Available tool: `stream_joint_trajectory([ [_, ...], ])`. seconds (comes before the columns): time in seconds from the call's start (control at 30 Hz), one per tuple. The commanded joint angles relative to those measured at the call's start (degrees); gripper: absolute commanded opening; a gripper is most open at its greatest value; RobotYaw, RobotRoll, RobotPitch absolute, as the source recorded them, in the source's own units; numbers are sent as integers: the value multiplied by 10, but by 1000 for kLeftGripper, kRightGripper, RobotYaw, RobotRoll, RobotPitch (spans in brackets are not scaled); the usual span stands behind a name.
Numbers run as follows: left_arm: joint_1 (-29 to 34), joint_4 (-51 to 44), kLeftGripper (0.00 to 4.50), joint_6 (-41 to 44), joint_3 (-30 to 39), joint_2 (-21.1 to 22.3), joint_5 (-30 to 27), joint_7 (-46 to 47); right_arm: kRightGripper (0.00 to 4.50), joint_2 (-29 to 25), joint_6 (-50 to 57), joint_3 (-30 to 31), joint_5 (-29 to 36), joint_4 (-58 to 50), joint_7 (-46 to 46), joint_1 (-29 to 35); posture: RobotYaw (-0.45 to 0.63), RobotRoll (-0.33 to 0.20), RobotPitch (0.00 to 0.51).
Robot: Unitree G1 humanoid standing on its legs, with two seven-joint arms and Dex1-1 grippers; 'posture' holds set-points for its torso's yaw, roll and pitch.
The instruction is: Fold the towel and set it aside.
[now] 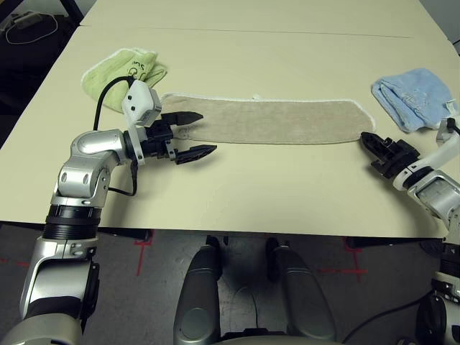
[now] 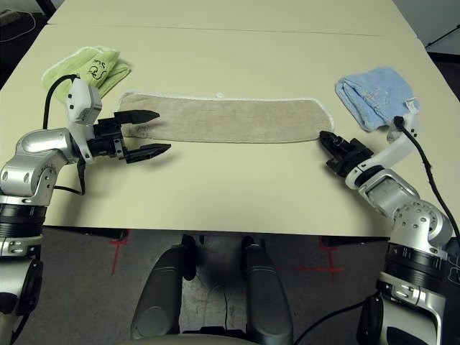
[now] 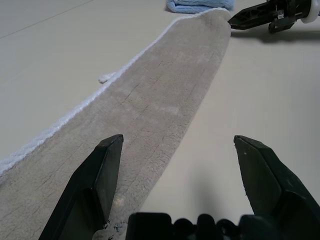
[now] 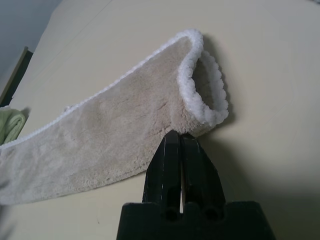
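The towel (image 1: 266, 121) is a long beige strip with white stitched edging, lying flat across the middle of the table. My left gripper (image 1: 207, 133) is open at its left end, one finger over the cloth and the other over bare table by the near edge. In the left wrist view the strip (image 3: 165, 100) runs away between the spread fingers (image 3: 102, 175). My right gripper (image 2: 323, 136) is shut at the right end. In the right wrist view its closed tips (image 4: 180, 135) pinch the near edge of the towel (image 4: 115, 135), whose end curls up in a loop.
A folded light green towel (image 1: 126, 72) lies at the back left, just behind my left gripper. A folded light blue towel (image 1: 413, 97) lies at the back right, behind my right arm. A seam (image 1: 251, 30) crosses the table (image 1: 273, 187) farther back.
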Motion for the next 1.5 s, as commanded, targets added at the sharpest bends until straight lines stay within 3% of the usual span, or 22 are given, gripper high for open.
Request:
stream_joint_trajectory([
  [0.03, 7, -6, 4500, 5, -8, 3, -1, -7, 58, -2, -1, -17, 6, -6, 3, 21, -12, 0, 258],
  [0.63, 3, 0, 4500, 3, -16, -8, 1, -8, 58, -78, -23, -63, 7, 1, 51, 26, -43, 0, 252],
  [0.9, 1, -1, 4500, 4, -16, -6, 1, -13, 58, -80, -1, -37, -1, -13, 63, 47, -33, 0, 256],
  [1.13, 1, -4, 4500, 10, -14, 0, -1, -19, 58, -75, 1, -52, 7, -18, 57, 61, -32, 0, 256],
  [1.5, -6, 1, 4500, 9, -18, -4, 0, -19, 58, -87, -4, -50, 33, -31, 84, 23, -37, 0, 246],
])
